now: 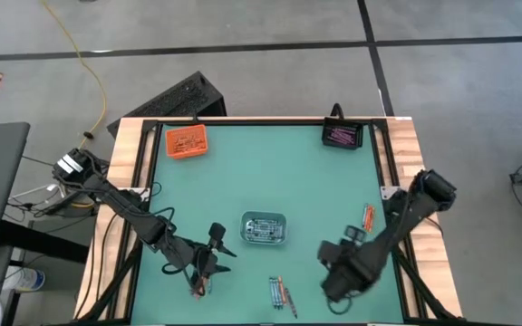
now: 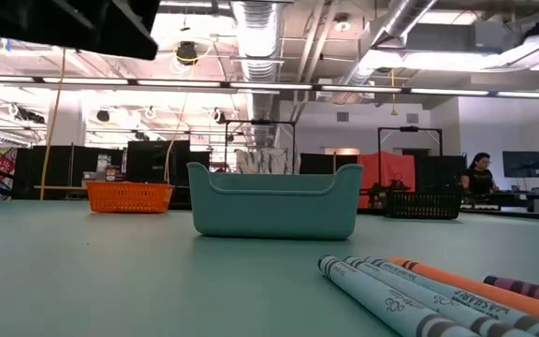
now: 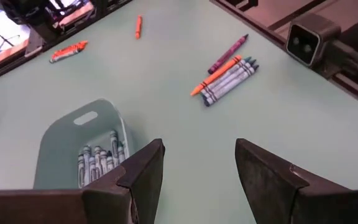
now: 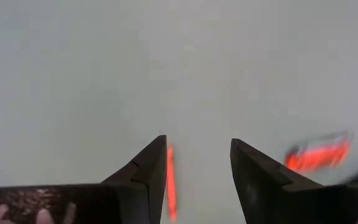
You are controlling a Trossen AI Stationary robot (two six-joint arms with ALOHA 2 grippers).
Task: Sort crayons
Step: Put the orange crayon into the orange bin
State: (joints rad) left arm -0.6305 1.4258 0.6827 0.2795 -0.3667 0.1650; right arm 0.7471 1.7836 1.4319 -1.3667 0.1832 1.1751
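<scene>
**A:** Where did the crayons lie?

**B:** A small cluster [image 1: 281,292] sat near the table's front edge, grey-blue ones with an orange and a purple alongside. Two loose orange crayons [image 1: 368,215] lay toward the right side. More grey-blue ones were already in the clear-grey tray [image 1: 264,227] mid-table, with the orange tray [image 1: 187,141] and the black tray [image 1: 342,136] at the far corners.

**A:** And the grippers?

**B:** The right gripper [image 4: 197,163] was moving fast, well above the mat, with its jaws spread and nothing between them; an orange crayon [image 4: 171,180] showed just inside one finger. The left gripper [image 3: 199,165] waited beside the grey tray, also spread and empty.

**A:** How should the pick go?

**B:** I'd centre the jaws across the crayon's width, descend straight, and close gently so it doesn't roll.

**A:** Anything unclear?

**B:** The right wrist view was blurred, so I couldn't tell which orange crayon it showed.
</scene>
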